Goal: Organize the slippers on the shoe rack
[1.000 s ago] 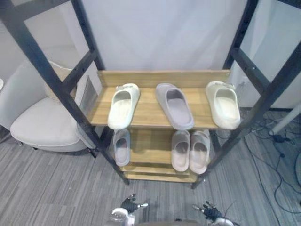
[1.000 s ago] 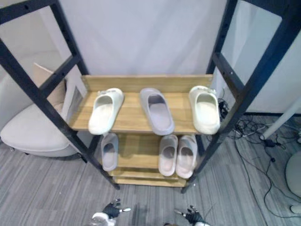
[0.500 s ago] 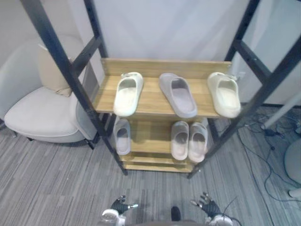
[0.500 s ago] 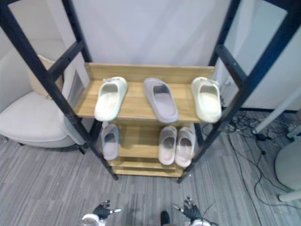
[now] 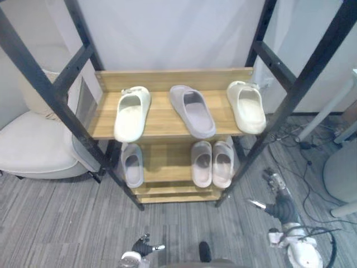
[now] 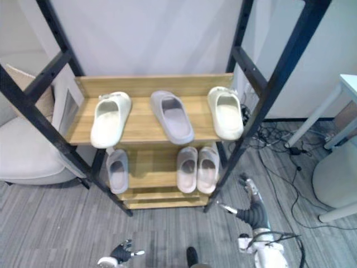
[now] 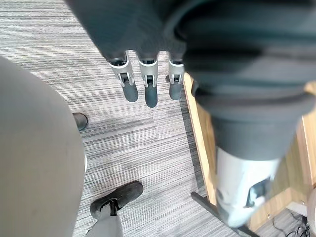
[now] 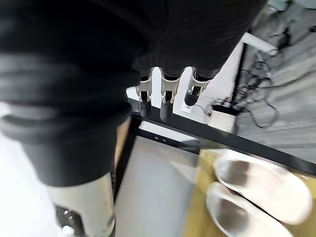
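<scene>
The wooden shoe rack (image 5: 167, 80) stands in a black metal frame. Its upper shelf carries a cream slipper (image 5: 131, 114) on the left, a grey-lilac slipper (image 5: 192, 110) in the middle and a second cream slipper (image 5: 247, 106) on the right. On the lower shelf lie a single grey slipper (image 5: 132, 164) and a pale pink pair (image 5: 212, 163). My right hand (image 5: 279, 205) is raised by the rack's front right post, open and empty; its straight fingers (image 8: 165, 91) point past the pink pair (image 8: 256, 190). My left hand (image 5: 144, 245) hangs low over the carpet, fingers (image 7: 144, 88) straight, holding nothing.
A white armchair (image 5: 33, 151) sits left of the rack. Cables (image 5: 312, 151) trail over the carpet on the right, beside a white table leg (image 5: 329, 111) and a pale round object (image 5: 341, 178). A dark shoe (image 5: 204, 250) rests on the floor near the bottom edge.
The camera has shifted, so the rack sits further left. My right hand has risen from the bottom edge to beside the rack's front right post. The left hand stays low.
</scene>
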`<state>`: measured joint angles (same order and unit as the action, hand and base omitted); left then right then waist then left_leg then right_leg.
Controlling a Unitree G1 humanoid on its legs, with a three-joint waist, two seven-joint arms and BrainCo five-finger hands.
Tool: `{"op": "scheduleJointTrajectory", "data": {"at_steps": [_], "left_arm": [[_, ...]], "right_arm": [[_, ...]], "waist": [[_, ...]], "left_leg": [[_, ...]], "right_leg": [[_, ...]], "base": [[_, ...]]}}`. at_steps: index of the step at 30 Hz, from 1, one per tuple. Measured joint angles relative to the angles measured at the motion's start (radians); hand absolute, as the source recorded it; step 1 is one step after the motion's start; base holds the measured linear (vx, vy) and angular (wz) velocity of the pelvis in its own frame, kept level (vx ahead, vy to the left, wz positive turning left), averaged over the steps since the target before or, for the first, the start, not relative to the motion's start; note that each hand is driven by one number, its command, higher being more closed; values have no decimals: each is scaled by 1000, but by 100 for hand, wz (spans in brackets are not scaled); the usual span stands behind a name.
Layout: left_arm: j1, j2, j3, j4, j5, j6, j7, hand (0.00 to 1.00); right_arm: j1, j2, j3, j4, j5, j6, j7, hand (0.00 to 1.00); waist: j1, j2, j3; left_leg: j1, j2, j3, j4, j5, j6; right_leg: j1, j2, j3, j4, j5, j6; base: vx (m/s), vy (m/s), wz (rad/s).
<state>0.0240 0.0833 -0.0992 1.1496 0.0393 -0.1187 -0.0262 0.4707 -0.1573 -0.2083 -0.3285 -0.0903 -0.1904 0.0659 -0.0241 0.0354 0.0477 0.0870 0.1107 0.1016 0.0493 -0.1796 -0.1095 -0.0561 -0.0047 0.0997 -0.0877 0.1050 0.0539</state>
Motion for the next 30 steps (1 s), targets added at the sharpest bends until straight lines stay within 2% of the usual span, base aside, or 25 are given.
{"op": "scheduleJointTrajectory", "data": {"at_steps": [4, 7, 16, 21, 25, 30], "left_arm": [[0, 0, -7, -1, 4, -3, -1, 0], [0, 2, -5, -1, 6, -4, -1, 0], [3, 19, -4, -10, 9, -5, 0, 0], [4, 19, 3, -12, 14, -5, 0, 0], [5, 20, 3, -19, 17, -4, 0, 0], [5, 20, 2, -22, 17, -4, 0, 0]], "right_arm": [[-82, -30, -27, -53, -21, -27, -29, 0], [-119, -59, -24, -52, -20, -28, -37, 0], [-314, -157, 16, -51, 23, -39, -48, 0], [-418, -190, 28, -41, 23, -39, -67, 0], [-526, -254, 37, 57, 25, -37, -83, 0], [-651, -312, 64, 199, 32, -11, -88, 0]], "waist": [[1, -3, -2], [2, -6, -2], [11, -49, -5], [12, -55, -6], [14, -60, -7], [19, -61, -6]], "left_leg": [[-16, -17, -8, 5, 8, 13], [-17, -21, -14, 5, 10, 15], [-41, -43, -60, 3, 23, 37], [-50, -52, -75, 2, 26, 42], [-52, -54, -83, -2, 27, 43], [-52, -53, -84, -7, 27, 43]], "right_leg": [[-13, -17, -5, 0, -1, 4], [-11, -21, -9, 0, 0, 6], [-11, -49, -35, 0, 4, 14], [-12, -59, -47, 0, 5, 16], [-12, -61, -59, 0, 4, 18], [-14, -59, -63, 0, 3, 19]], "base": [[13, 24, 6], [-24, 19, 8], [-55, 9, 12], [-4, 17, 10], [16, 11, 6], [0, 0, 0]]}}
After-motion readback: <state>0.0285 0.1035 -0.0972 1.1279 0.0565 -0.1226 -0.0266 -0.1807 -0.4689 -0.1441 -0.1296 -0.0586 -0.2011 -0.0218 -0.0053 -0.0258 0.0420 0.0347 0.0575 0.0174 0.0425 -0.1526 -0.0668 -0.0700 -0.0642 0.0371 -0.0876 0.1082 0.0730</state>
